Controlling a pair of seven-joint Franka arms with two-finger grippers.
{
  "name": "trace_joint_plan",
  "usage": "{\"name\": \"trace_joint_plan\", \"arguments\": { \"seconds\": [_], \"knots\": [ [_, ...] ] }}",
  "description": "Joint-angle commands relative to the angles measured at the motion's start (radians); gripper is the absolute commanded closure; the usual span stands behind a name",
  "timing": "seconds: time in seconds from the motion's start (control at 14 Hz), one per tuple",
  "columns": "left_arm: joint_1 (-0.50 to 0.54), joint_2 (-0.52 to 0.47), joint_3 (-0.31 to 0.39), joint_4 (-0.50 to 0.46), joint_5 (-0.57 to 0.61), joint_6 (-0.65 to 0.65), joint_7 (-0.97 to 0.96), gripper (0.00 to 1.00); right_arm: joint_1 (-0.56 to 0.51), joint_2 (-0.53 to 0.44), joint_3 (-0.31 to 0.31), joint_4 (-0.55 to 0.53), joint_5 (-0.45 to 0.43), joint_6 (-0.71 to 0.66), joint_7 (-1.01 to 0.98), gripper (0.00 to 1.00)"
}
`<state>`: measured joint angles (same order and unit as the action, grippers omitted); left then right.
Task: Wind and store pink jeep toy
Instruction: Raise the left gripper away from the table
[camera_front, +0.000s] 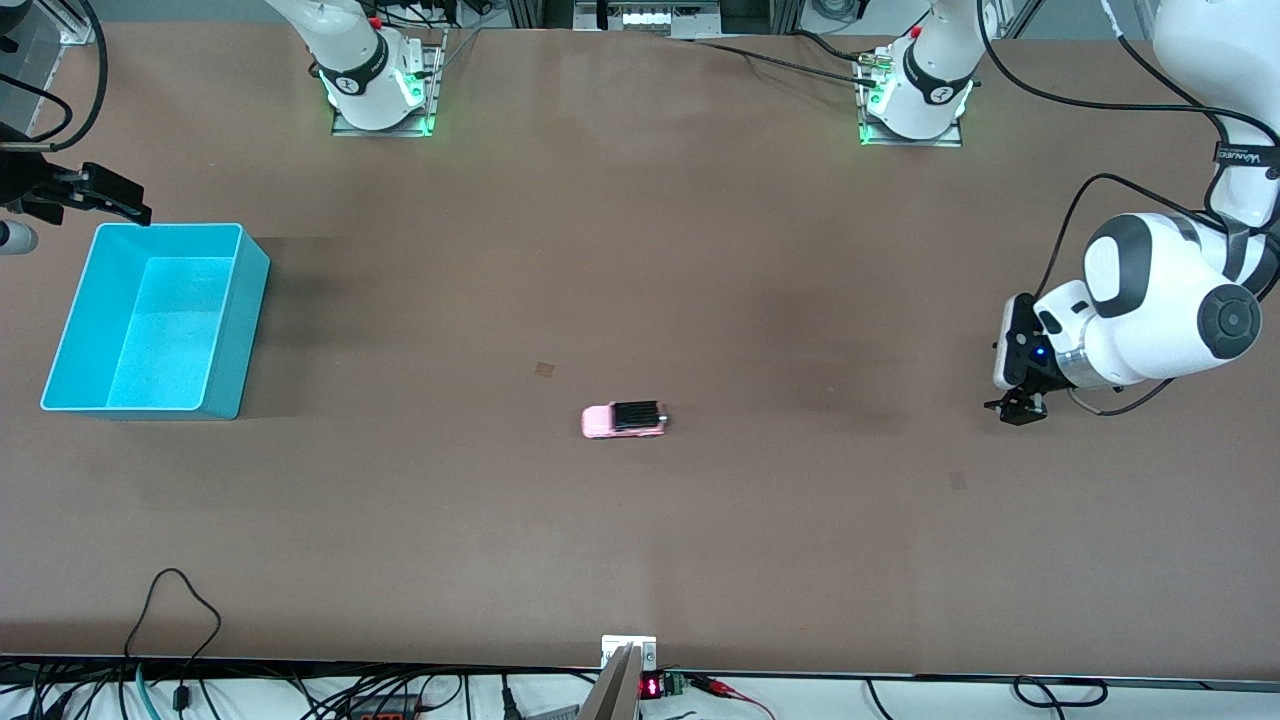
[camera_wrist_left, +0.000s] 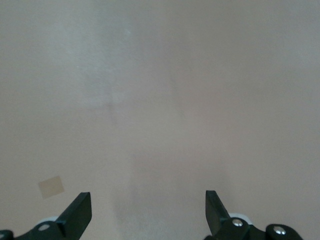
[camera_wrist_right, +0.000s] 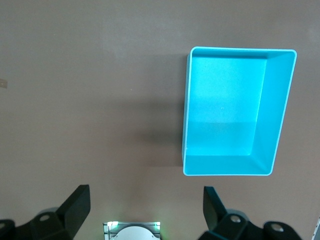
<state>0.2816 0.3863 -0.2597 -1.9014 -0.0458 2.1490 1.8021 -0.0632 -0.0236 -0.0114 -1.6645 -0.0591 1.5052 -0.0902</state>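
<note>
Nothing holds the small light-pink toy jeep with the black ribbed roof (camera_front: 625, 420) yet; it sits mid-table, at about four o'clock from the empty turquoise plastic bin (camera_front: 60, 372). Left gripper (camera_front: 1017, 410), fingers apart, should grab its sides squarely. Right gripper (camera_wrist_right: 145, 210) waits, fingers apart, high over the table beside the bin.

Bare table (camera_front: 700, 250) around jeep (camera_front: 624, 420) — bin (camera_front: 155, 320) well apart.

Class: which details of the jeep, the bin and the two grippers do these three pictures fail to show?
- Jeep: front view only, too small to show a winder; in neither wrist view.
- Right gripper: cut off by the front view's edge; open, above the table beside the bin.
- Left gripper: open over bare table, small in the front view.
</note>
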Motion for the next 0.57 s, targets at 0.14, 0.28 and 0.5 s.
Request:
{"name": "trace_joint_plan", "arguments": {
  "seconds": [0.14,0.28,0.5],
  "knots": [
    [-0.084,-0.017,0.007,0.002,-0.014,0.019,-0.323,0.0,-0.007,-0.002,0.007,0.006,0.001,-0.005,0.009,0.0],
    [-0.102,-0.021,0.007,0.002,-0.017,0.019,-0.461,0.0,-0.009,0.002,0.005,0.006,0.001,-0.003,0.009,0.0],
    [-0.104,-0.033,0.017,0.004,-0.02,0.019,-0.724,0.0,-0.01,0.02,0.002,0.006,0.002,0.001,0.009,0.0]
  ]
}}
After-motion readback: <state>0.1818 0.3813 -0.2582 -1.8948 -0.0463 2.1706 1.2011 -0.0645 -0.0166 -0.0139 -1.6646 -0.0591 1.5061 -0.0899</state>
